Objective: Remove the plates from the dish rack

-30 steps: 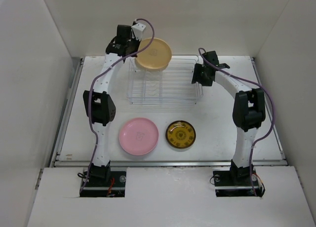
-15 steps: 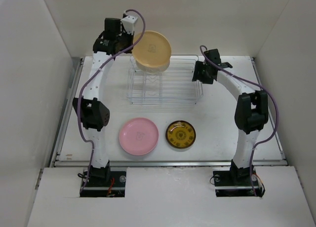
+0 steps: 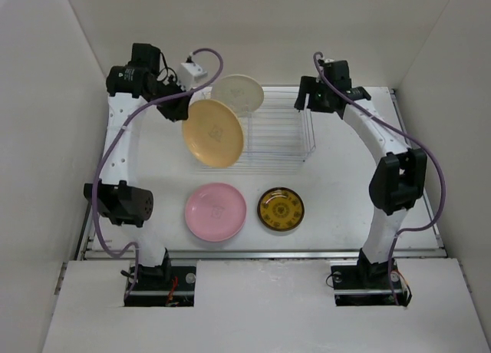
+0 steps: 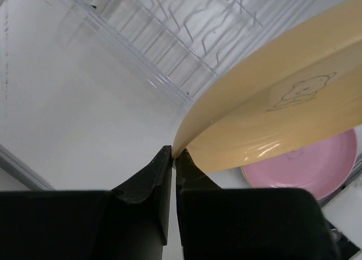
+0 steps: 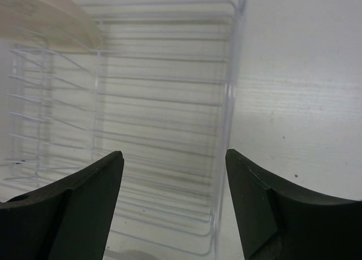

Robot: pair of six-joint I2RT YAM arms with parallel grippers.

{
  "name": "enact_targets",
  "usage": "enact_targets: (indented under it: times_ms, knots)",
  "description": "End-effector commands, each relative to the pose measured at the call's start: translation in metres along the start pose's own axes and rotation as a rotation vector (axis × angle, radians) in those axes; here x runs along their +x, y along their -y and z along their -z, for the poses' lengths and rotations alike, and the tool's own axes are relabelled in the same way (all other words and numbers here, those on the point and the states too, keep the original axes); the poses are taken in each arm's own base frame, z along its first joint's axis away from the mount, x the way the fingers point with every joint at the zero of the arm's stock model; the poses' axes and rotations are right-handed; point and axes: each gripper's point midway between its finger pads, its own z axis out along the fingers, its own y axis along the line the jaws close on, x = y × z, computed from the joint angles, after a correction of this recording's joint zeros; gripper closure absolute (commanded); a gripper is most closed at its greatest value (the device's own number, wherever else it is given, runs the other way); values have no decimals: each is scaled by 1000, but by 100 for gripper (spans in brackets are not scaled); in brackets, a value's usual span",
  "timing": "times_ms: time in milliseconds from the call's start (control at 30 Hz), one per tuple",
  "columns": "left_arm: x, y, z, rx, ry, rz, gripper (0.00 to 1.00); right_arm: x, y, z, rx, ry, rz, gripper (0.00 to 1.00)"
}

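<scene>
The left claw [image 4: 173,155] pinches one yellow plate [image 3: 213,133] near the dish rack [image 3: 280,134]; one cream plate [image 3: 239,94] stands inside; one pink plate [image 3: 215,211], one amber plate [image 3: 280,209] lie on the desk [image 3: 337,199]. The right claw [image 5: 172,155] stands open.

White counter [image 3: 345,199]: the wire rack [image 3: 280,134] stands at the back. Nearer the front, a pink plate [image 3: 215,212] lies flat, with an amber plate [image 3: 280,209] just beside it on the right.

Yellow plate [image 3: 213,133] hides the left end of the rack [image 3: 276,130]; my right wrist view crops the cream plate [image 5: 45,17] at top left.
</scene>
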Motion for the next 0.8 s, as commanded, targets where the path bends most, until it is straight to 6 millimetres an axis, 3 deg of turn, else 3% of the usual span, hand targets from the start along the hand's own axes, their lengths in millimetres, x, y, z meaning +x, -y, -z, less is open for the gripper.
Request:
enact_targets:
  times_ms: [0,67,100,133,167,200,233,300,333,433,467,567,700,767]
  knots:
    - [79,84,19,309,-292,-50,100,-57,-53,17,-148,167,110,21]
    - [110,85,16,313,-413,-82,100,-64,-67,10,-188,176,143,19]
    - [130,92,10,352,-491,-77,100,-80,-85,16,-237,210,157,19]
    - [140,92,9,359,-532,-70,100,-75,-86,-4,-242,189,156,19]
    - [149,94,8,363,-579,-82,100,-77,-93,-9,-251,190,171,19]
    - [158,95,4,382,-615,-70,100,-93,-108,-4,-286,232,183,19]
    - [167,105,1,420,-652,-66,100,-86,-109,-22,-300,208,184,19]
    - [178,114,-9,473,-712,-51,100,-86,-120,-31,-337,216,241,19]
    - [185,119,-14,491,-748,-53,100,-80,-138,-40,-374,217,281,19]
    - [194,122,-32,501,-810,-6,100,-78,-150,-60,-358,262,321,18]
    - [198,123,-36,506,-827,13,100,-69,-153,-74,-364,252,325,18]
    - [204,123,-47,518,-868,56,100,-72,-152,-98,-323,307,307,22]
    - [212,123,-58,525,-903,94,100,-89,-158,-110,-268,406,242,30]
    - [215,126,-61,551,-919,112,84,-91,-155,-119,-249,433,216,32]
